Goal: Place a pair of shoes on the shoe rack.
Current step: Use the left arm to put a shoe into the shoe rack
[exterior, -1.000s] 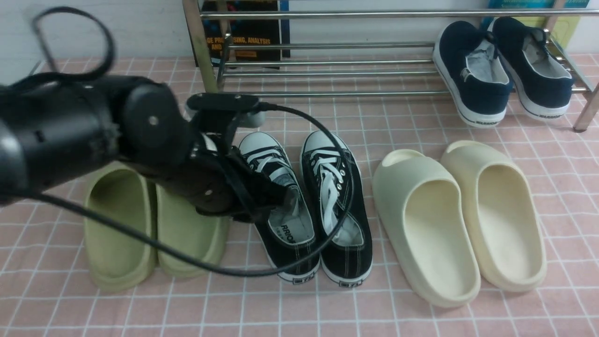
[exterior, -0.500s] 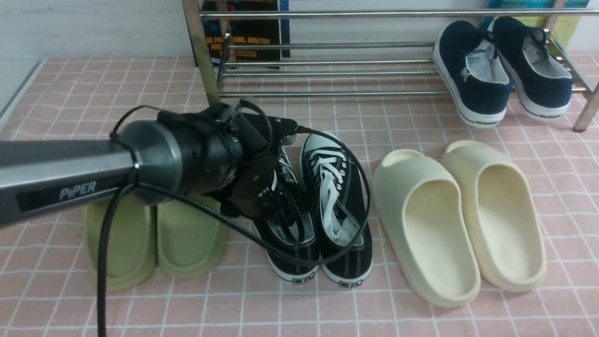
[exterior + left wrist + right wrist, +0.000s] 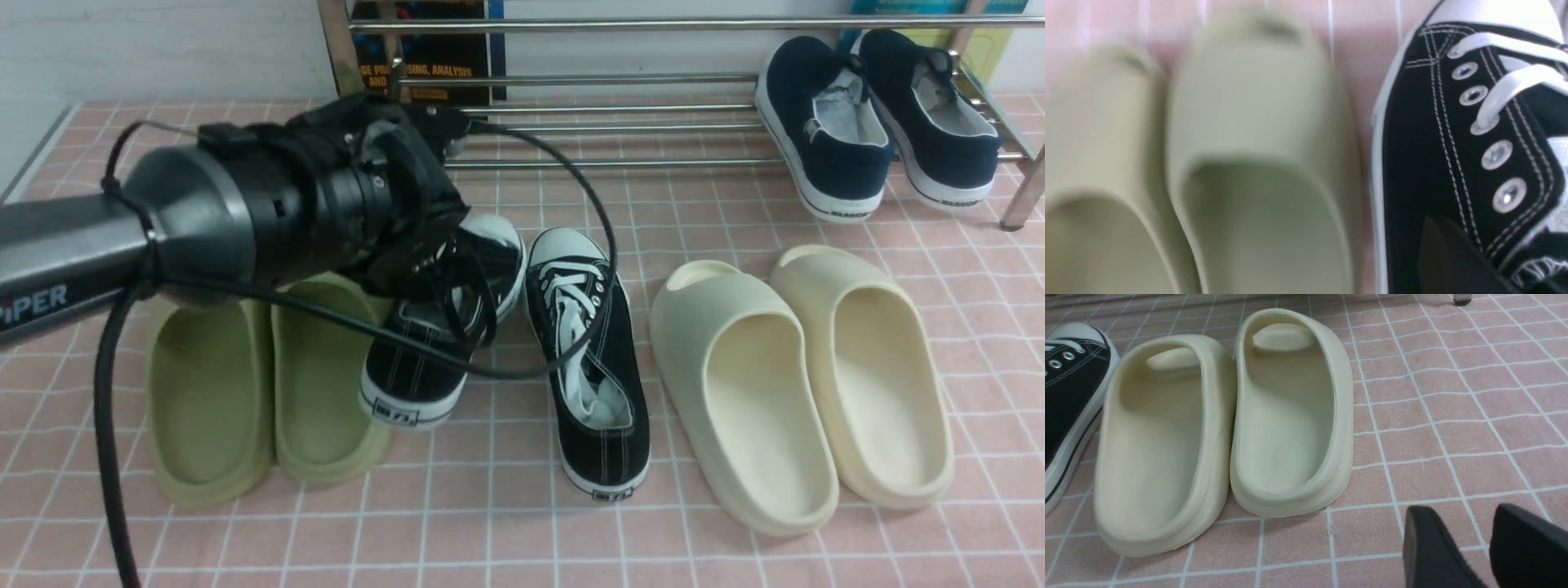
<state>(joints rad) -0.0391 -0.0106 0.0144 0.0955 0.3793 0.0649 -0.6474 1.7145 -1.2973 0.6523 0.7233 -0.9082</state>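
Observation:
Two black canvas sneakers with white laces. One sneaker (image 3: 420,359) hangs tilted in my left gripper (image 3: 437,265), heel swung out over the olive slides and clear of the floor. The left wrist view shows its side (image 3: 1433,143) with one finger (image 3: 1445,253) against the outside; the other finger is hidden. The second sneaker (image 3: 592,359) lies flat on the floor and also shows in the right wrist view (image 3: 1069,396). The chrome shoe rack (image 3: 612,122) stands behind. My right gripper (image 3: 1461,522) is open and empty, low over the floor beside the cream slides.
Olive slides (image 3: 269,384) lie under and left of the held sneaker. Cream slides (image 3: 800,384) lie right of the floor sneaker. Navy slip-ons (image 3: 873,122) fill the rack's right end. Books (image 3: 433,57) stand behind the rack's left end. My arm's cable loops over the sneakers.
My left gripper closed on the left sneaker and lifted it back toward the rack, its heel swinging left over the olive slide. The other sneaker has not moved.

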